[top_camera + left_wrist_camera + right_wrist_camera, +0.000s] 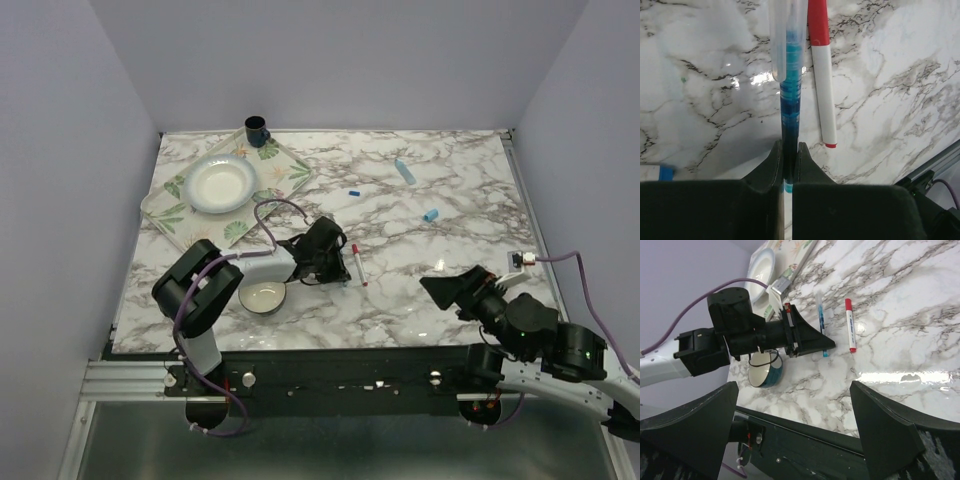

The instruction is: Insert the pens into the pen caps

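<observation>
Pen (790, 100) clenched in left gripper (789, 147) runs toward 12 o'clock, where dark blue cap (354, 191) lies; right gripper (792, 392) gapes empty.

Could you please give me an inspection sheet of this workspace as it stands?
Surface: glossy veined marble table.
Job's things: red-ended pen lying beside the left gripper; light blue pen, light blue cap and dark blue cap loose farther out.
Clutter: floral tray holding a white plate, dark cup at its far corner; small bowl nearer the front.
Grippers: left gripper shut on a blue-ink pen; right gripper open, empty.
Cables: purple cables along both arms.
Surroundings: plain pale walls.
</observation>
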Robot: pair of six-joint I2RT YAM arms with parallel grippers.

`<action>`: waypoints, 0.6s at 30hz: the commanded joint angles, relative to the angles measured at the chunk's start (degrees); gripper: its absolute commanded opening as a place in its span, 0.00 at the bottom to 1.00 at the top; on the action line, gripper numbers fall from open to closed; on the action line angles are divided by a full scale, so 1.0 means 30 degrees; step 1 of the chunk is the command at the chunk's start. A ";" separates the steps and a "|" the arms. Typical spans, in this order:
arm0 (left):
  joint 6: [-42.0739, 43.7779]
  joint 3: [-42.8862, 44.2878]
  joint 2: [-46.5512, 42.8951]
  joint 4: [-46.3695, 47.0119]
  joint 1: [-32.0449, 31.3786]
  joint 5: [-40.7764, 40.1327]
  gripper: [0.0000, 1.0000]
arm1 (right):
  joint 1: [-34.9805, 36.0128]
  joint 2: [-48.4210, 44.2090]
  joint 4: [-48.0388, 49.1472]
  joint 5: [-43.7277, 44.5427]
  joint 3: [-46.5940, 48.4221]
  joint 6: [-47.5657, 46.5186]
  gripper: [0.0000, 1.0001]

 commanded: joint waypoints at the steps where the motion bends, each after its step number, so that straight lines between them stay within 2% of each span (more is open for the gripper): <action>1: -0.0919 0.0813 0.0728 -0.0492 -0.0229 -0.0572 0.12 | 0.0043 0.0176 -0.1130 0.0872 -0.0294 0.0563 1.00; 3: -0.1182 0.0929 0.0816 -0.0929 -0.0375 -0.0978 0.20 | 0.0043 0.0703 -0.0927 0.0871 -0.0178 0.0418 1.00; 9: -0.1915 0.0756 0.0495 -0.2601 -0.0727 -0.1508 0.25 | 0.0042 0.2225 -0.0252 0.0871 0.0173 -0.0139 1.00; 12: -0.1829 0.0608 0.0230 -0.2250 -0.0845 -0.1480 0.39 | 0.0043 0.2724 0.0011 0.0900 0.0204 -0.0256 1.00; 18: -0.1535 0.0959 -0.0003 -0.2981 -0.1079 -0.1303 0.40 | 0.0043 0.2990 0.0365 0.0578 0.0408 -0.0667 1.00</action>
